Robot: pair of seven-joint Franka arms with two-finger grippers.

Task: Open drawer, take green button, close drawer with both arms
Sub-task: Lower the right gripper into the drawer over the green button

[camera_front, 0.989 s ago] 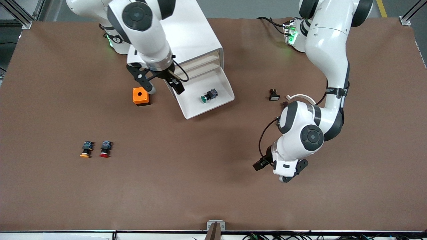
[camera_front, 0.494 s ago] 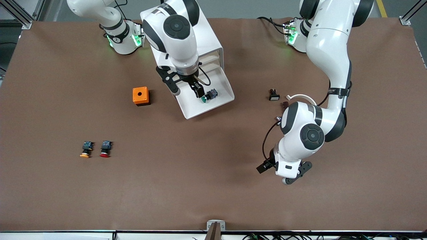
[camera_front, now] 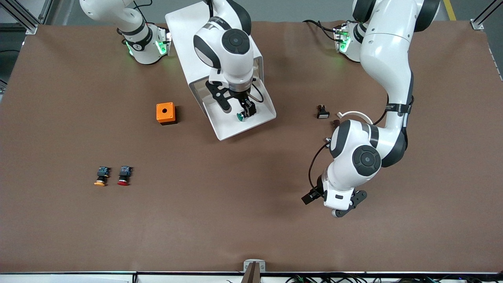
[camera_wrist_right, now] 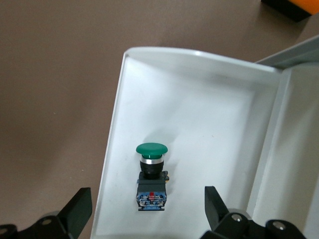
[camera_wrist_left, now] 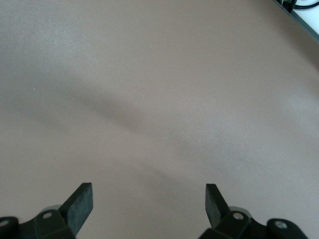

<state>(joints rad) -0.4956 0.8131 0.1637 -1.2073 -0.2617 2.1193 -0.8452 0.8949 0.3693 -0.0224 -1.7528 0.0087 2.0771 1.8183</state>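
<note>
The lowest drawer (camera_front: 228, 127) of the white cabinet (camera_front: 184, 27) is pulled out, and it also shows in the right wrist view (camera_wrist_right: 199, 109). The green-capped button (camera_front: 241, 116) lies on its side in the drawer. My right gripper (camera_front: 237, 111) is open over the drawer. In the right wrist view (camera_wrist_right: 147, 208) its fingers stand either side of the button (camera_wrist_right: 151, 172), apart from it. My left gripper (camera_front: 346, 206) is open and empty over bare table toward the left arm's end, and it waits there. The left wrist view (camera_wrist_left: 148, 201) shows mostly brown table.
An orange box (camera_front: 165, 113) stands beside the drawer toward the right arm's end. A yellow-capped button (camera_front: 101, 176) and a red-capped button (camera_front: 123, 175) lie nearer the front camera. A small black-and-white part (camera_front: 322, 112) lies near the left arm's elbow.
My right gripper has moved from beside the orange box across to over the open drawer, above the green button. The left gripper has shifted only slightly.
</note>
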